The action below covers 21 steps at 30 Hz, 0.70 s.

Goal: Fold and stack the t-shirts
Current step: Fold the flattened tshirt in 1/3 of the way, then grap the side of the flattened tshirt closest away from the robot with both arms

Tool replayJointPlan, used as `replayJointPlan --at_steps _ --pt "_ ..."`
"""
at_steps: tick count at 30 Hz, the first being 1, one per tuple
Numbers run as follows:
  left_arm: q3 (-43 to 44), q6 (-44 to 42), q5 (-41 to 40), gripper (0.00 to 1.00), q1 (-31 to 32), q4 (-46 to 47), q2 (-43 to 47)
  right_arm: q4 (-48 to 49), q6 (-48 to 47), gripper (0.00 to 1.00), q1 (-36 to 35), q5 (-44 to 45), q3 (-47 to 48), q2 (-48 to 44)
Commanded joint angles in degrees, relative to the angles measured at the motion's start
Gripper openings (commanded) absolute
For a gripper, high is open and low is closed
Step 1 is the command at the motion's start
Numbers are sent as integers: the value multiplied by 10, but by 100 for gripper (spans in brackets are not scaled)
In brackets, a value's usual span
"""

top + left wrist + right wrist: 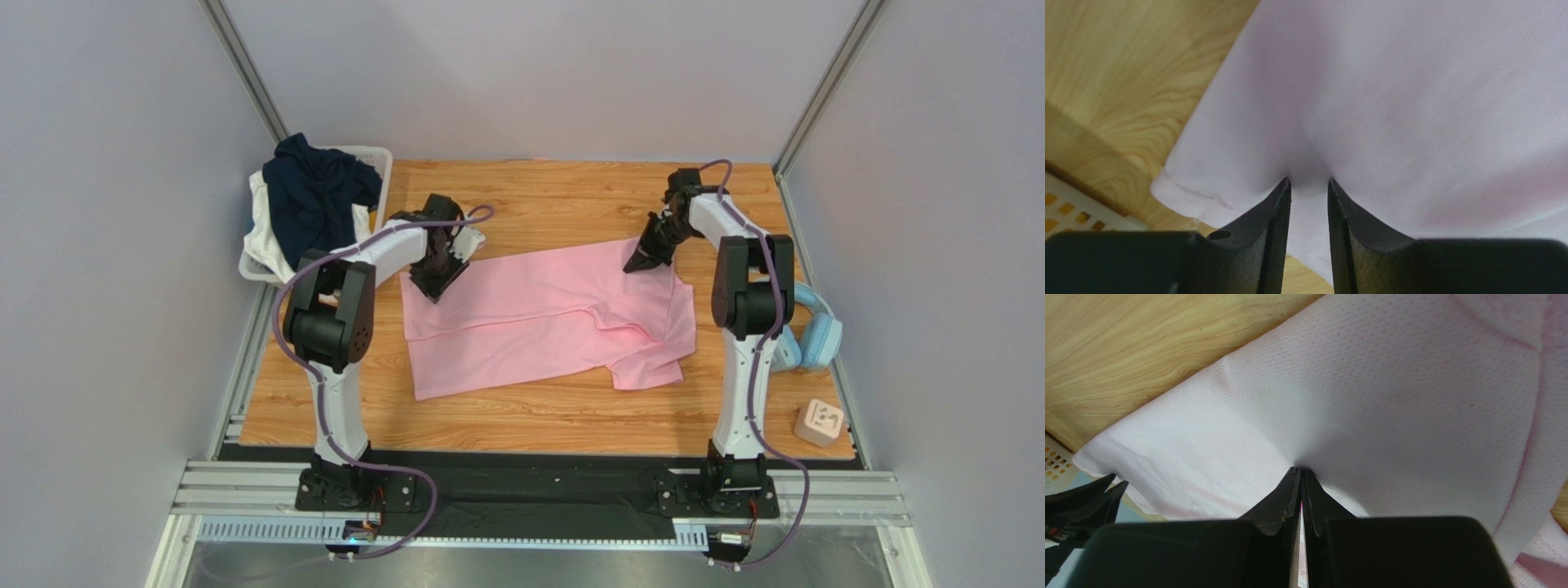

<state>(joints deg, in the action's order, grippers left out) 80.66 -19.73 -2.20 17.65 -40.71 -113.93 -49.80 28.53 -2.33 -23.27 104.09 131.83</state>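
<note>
The light pink t-shirt lies spread across the middle of the wooden table, its right side folded over. My left gripper is at the shirt's far left corner; in the left wrist view its jaws stand a little apart, tips pressed down on the pink cloth, which puckers between them. My right gripper is at the shirt's far right corner; in the right wrist view it is shut on a pinch of pink cloth. The dark navy t-shirt lies heaped in the basket.
The white plastic basket stands at the far left corner of the table, with white cloth under the navy shirt. Light blue headphones and a small beige block lie on the table near its right edge. Grey walls close in three sides.
</note>
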Motion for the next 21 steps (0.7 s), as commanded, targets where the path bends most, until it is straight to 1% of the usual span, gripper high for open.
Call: replayJointPlan --at_steps 1,3,5,6,10,11,12,13,15,19,20,21 --pt "83 -7 -37 35 -2 2 -70 -8 -8 8 7 39 -4 3" --pt "115 -4 -34 35 -4 -9 -97 -10 -6 8 16 39 -1 6" --pt "166 -5 -33 35 -5 -39 -122 -10 -3 8 18 35 1 8" --pt "183 -5 -32 35 -5 -48 -126 -11 -1 8 35 33 2 6" --pt "276 -10 -39 36 -8 -82 -156 -13 2 9 44 32 24 12" --pt "299 -9 -42 36 -9 -94 -177 -13 4 9 47 33 32 16" --pt "344 -6 -43 36 -12 -105 -188 -15 7 9 52 31 53 25" --pt "363 -4 -45 36 -14 -125 -198 -20 8 9 55 28 64 30" --pt "396 -5 -53 36 -16 -136 -219 -31 10 9 62 24 96 45" --pt "396 -8 -71 36 -17 -129 -218 -38 7 11 67 5 131 60" --pt "394 -8 -76 36 -17 -126 -215 -38 6 14 67 1 133 57" --pt "390 -7 -80 36 -17 -120 -213 -36 5 20 66 -8 134 55"
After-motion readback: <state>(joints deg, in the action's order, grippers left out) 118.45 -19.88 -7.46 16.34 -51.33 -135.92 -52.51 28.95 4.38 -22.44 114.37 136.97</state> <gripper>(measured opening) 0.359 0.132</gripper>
